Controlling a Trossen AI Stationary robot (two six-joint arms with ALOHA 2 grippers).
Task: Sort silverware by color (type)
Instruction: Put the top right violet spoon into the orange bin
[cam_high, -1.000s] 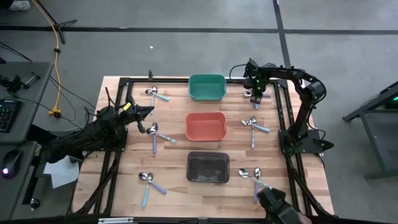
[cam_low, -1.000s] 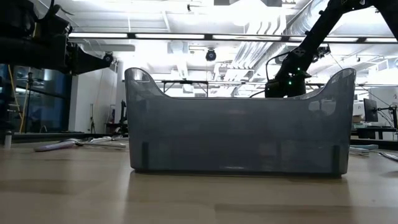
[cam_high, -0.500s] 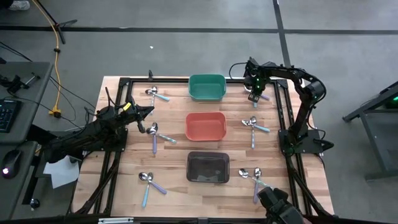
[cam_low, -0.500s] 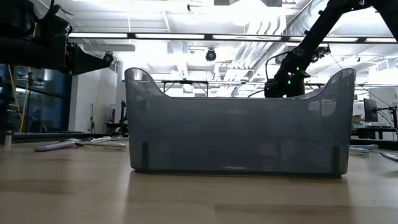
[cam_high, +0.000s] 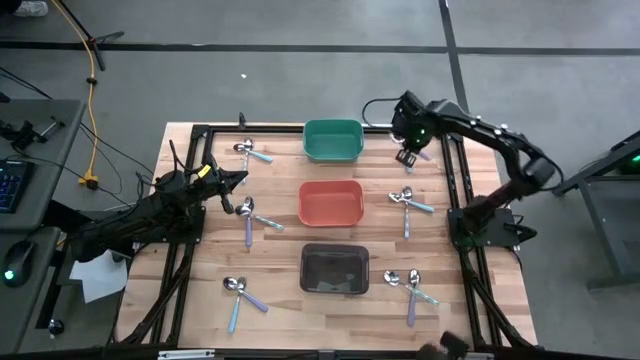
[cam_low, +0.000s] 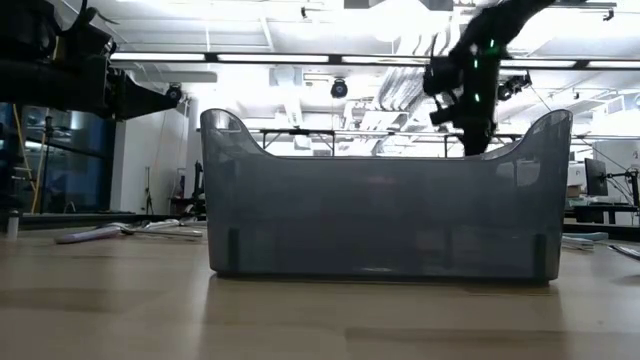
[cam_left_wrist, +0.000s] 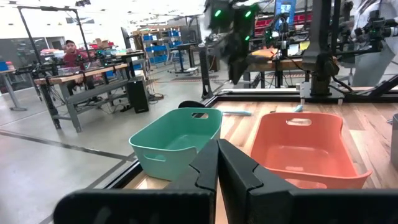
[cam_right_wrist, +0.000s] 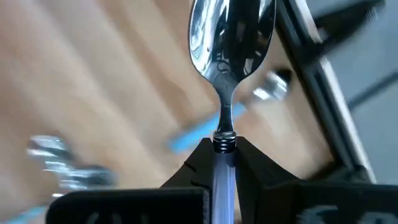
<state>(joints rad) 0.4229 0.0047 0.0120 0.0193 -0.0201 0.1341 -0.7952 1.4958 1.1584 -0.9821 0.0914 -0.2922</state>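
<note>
The right gripper (cam_right_wrist: 222, 163) is hanging above the table's far right corner, beside the green bin (cam_high: 332, 140), clenching one spoon (cam_right_wrist: 231, 37) by its lavender handle, bowl outward. Three bins are sitting in a row down the middle: green, red (cam_high: 330, 202) and black (cam_high: 335, 268). Eleven more spoons are lying on the table (cam_high: 280, 290) in five pairs and one on its own. The left gripper (cam_left_wrist: 217, 163) is waiting at the left side, fingers pressed together, empty.

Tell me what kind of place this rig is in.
Most likely a robotics lab or workshop: a concrete floor, workbenches with a person seated behind them, shelving with blue bins, and exposed ceiling ducts.
</note>
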